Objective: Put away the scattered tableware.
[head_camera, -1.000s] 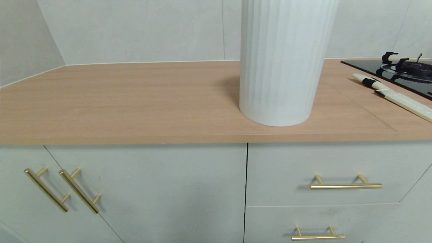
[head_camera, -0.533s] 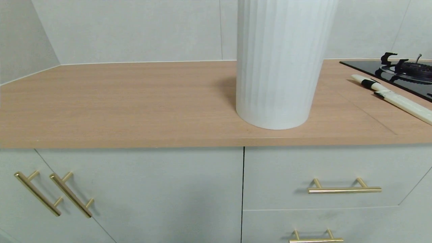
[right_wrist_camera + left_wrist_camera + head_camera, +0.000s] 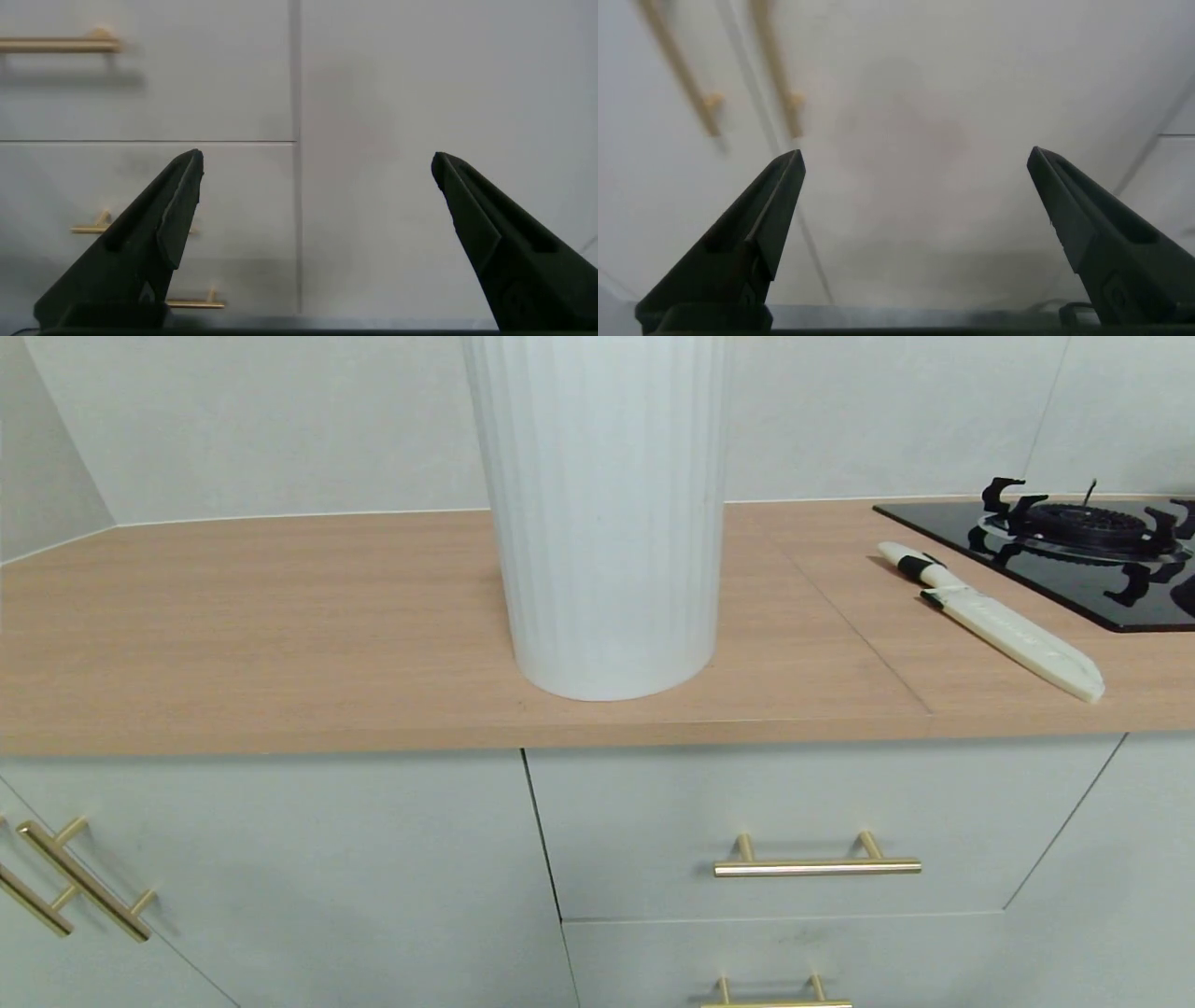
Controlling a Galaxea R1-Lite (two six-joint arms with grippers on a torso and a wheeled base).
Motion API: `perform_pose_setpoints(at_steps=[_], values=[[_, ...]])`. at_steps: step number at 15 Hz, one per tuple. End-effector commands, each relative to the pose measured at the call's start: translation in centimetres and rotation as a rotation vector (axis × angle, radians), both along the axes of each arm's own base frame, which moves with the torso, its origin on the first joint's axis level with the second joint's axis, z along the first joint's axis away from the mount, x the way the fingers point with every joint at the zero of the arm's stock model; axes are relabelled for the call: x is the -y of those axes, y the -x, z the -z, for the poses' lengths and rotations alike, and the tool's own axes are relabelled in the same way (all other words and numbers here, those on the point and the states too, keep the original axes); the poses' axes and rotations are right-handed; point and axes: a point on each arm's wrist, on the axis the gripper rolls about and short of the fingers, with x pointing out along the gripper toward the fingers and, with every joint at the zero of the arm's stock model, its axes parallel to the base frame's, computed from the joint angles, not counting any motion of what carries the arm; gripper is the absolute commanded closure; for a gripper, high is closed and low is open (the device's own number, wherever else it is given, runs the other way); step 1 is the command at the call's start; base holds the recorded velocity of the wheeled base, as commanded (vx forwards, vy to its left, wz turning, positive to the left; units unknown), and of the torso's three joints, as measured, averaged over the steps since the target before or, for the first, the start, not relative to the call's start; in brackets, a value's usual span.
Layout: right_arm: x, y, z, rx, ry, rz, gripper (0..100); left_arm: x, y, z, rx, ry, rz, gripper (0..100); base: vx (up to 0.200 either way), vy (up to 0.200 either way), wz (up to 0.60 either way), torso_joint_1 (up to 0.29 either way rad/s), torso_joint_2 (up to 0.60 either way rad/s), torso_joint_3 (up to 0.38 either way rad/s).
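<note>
A cream knife [image 3: 994, 621] with a black band on its handle lies on the wooden counter [image 3: 280, 635], next to the stove on the right. A tall white ribbed container [image 3: 607, 513] stands near the counter's front edge, left of the knife. My left gripper [image 3: 915, 163] is open, its fingers [image 3: 752, 233] spread wide before pale cabinet doors with gold handles [image 3: 780, 65]. My right gripper [image 3: 318, 163] is open too, facing drawer fronts with gold handles [image 3: 61, 42]. Nothing sits between either pair of fingers.
A black gas stove [image 3: 1074, 546] with a burner grate occupies the counter's far right. Below the counter are pale cabinet doors with slanting gold handles [image 3: 84, 891] at the left and drawers with horizontal gold handles [image 3: 817, 865] at the right. A tiled wall backs the counter.
The whole head view has shifted: the container, knife and stove now sit further left in the picture, so the camera has turned right. Nothing on the counter has moved.
</note>
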Motion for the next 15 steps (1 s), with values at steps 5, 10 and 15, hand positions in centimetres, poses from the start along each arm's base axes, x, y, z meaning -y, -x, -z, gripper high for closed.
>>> perform_pose_setpoints(at_steps=[5,10,15], values=[[0.00,-0.01,-0.01,-0.001,0.002,-0.001,0,0.00,0.00,0.00,0.000,0.001,0.000,0,0.000,0.000,0.00,0.000,0.00,0.000],[0.00,-0.01,-0.01,-0.001,0.002,-0.001,0,0.00,0.00,0.00,0.000,0.001,0.000,0,0.000,0.000,0.00,0.000,0.00,0.000],[0.00,-0.01,-0.01,-0.001,0.002,-0.001,0,0.00,0.00,0.00,0.000,0.001,0.000,0,0.000,0.000,0.00,0.000,0.00,0.000]])
